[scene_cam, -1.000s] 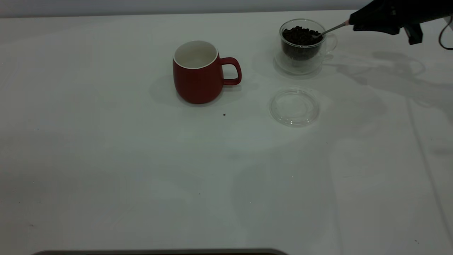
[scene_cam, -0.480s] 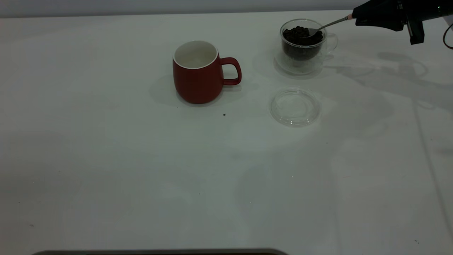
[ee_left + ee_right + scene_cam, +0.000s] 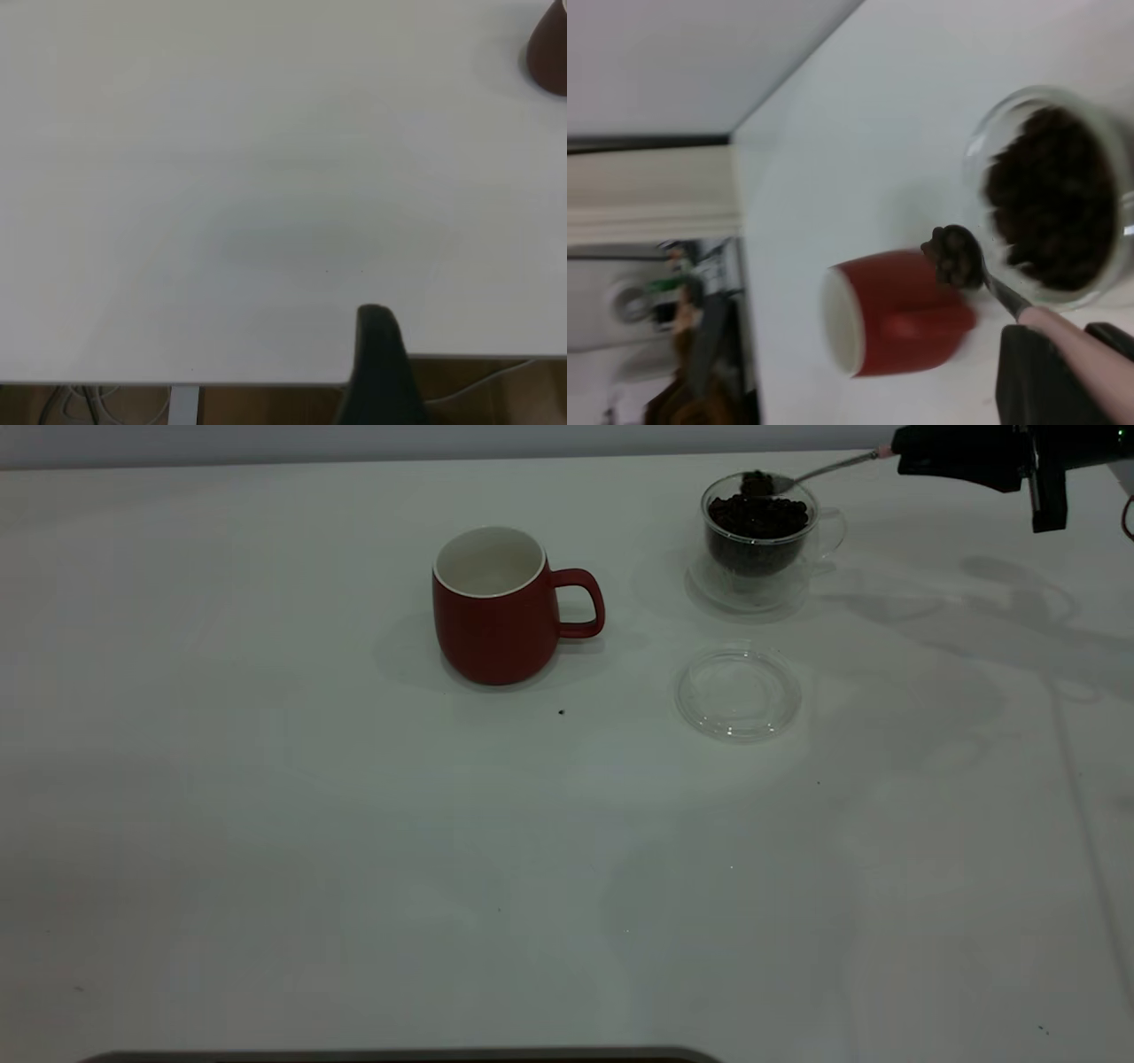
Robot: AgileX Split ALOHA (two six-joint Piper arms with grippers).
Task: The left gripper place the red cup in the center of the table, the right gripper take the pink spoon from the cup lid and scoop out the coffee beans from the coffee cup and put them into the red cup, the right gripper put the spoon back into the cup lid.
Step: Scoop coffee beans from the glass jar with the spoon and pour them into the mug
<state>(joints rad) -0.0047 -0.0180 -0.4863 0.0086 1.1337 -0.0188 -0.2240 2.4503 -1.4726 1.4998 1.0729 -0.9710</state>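
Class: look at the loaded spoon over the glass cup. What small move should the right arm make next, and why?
Probably carry the pink spoon level toward the red cup. The right pincer holds it by the handle, its bowl heaped with coffee beans just above the coffee cup; the red cup looks empty.

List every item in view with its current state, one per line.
red cup: upright on the table, empty.
coffee cup: upright, full of coffee beans.
cup lid: flat on the table, empty.
pink spoon: held above the coffee cup, bowl loaded with beans.
right gripper: shut on the spoon handle.
left gripper: parked at the table edge.
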